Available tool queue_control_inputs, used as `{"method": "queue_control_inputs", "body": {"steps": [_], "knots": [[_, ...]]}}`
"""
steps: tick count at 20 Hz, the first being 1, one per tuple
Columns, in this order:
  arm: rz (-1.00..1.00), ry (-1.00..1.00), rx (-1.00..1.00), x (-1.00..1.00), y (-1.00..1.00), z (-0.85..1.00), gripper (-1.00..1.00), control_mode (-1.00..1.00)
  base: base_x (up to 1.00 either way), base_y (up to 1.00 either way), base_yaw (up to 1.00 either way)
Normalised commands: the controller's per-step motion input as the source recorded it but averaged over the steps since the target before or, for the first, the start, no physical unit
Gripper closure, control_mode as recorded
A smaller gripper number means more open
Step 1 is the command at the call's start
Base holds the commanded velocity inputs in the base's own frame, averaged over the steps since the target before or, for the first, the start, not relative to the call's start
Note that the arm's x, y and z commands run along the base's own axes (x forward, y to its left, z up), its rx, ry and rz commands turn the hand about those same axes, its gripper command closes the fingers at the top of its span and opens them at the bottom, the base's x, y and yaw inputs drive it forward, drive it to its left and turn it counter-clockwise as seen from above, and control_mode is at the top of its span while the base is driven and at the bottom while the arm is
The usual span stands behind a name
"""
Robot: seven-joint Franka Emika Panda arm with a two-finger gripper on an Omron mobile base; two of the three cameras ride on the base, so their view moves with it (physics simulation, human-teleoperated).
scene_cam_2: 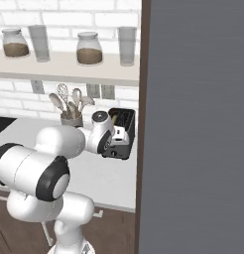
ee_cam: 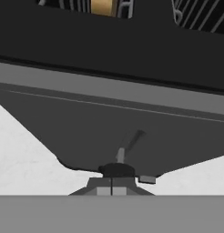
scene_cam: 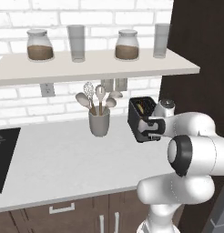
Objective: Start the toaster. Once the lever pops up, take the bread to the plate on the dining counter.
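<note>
End effector (ee_cam: 112, 185), fingers pressed together and empty, sits against the toaster (ee_cam: 132, 68) front.

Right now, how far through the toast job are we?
Early. Done: the arm has reached the toaster on the worktop. In hand: the gripper, shut and empty, sits at the bottom of the toaster's front face, apparently working the lever; whether it is already pushed down I can't tell. The bread sits in its slot. Left: the pop-up, pulling the bread out, carrying it to the plate.
</note>
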Motion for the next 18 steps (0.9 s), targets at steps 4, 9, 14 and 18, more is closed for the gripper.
{"method": "queue_control_inputs", "body": {"steps": [4,9,14,18], "knots": [[0.00,0.00,0.00,0.00,-0.03,-0.55,1.00,-1.00,0.00,0.00,0.00],[0.00,0.00,0.00,-0.04,-0.07,-0.61,1.00,-1.00,0.00,0.00,0.00],[0.00,-0.01,0.03,-0.19,-0.10,-0.41,1.00,-1.00,0.00,0.00,0.00],[0.00,-0.08,0.02,-0.18,0.00,0.20,1.00,-1.00,0.00,0.00,0.00]]}}
